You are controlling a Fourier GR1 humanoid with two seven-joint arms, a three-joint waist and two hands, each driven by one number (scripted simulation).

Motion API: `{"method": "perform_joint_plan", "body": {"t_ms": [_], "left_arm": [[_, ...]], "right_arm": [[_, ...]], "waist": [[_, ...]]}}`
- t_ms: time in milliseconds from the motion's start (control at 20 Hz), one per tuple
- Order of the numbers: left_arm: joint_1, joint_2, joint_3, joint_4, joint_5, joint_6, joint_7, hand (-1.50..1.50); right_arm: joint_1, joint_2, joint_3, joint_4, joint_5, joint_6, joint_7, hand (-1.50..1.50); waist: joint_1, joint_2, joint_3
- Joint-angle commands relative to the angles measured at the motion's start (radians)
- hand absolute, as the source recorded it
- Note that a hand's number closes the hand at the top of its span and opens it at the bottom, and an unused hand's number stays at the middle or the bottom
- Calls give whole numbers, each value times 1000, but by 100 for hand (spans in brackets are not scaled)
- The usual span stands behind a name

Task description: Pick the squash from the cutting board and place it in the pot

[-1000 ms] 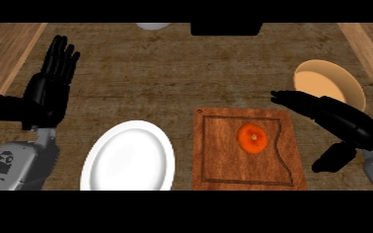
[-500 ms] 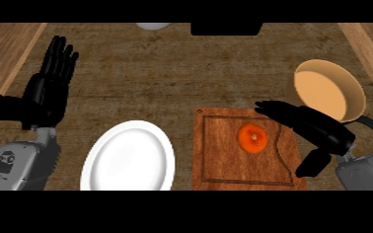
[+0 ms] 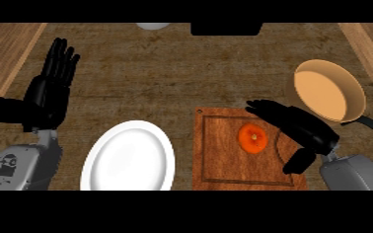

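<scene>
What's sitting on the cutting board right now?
Only the squash lies on the cutting board. The open right robot hand sits over the board's right edge, hiding whatever is beneath it.

One head view. Looked steeply down, close, bench (image 3: 175, 74) filling frame; far edge lay at 12 o'clock; left robot hand (image 3: 47, 91) sat at 9 o'clock, right robot hand (image 3: 306, 128) at 4.
</scene>
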Motion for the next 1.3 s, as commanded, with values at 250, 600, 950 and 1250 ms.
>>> {"method": "perform_joint_plan", "body": {"t_ms": [250,600,950,1250], "left_arm": [[-29,-9,47,-13,-30,-38,47,0],[-40,-53,37,-32,-74,-25,57,0],[-32,-20,124,21,-28,-97,37,0],[16,-66,86,22,-59,-93,-13,0]], "right_arm": [[4,92,-4,136,141,-87,-25,-150],[-104,237,28,287,230,-138,1,-150],[-74,213,31,336,256,-152,-139,150],[-36,277,88,309,309,-267,-196,150]], "waist": [[0,1,0],[4,1,0],[1,1,0],[1,1,0]]}}
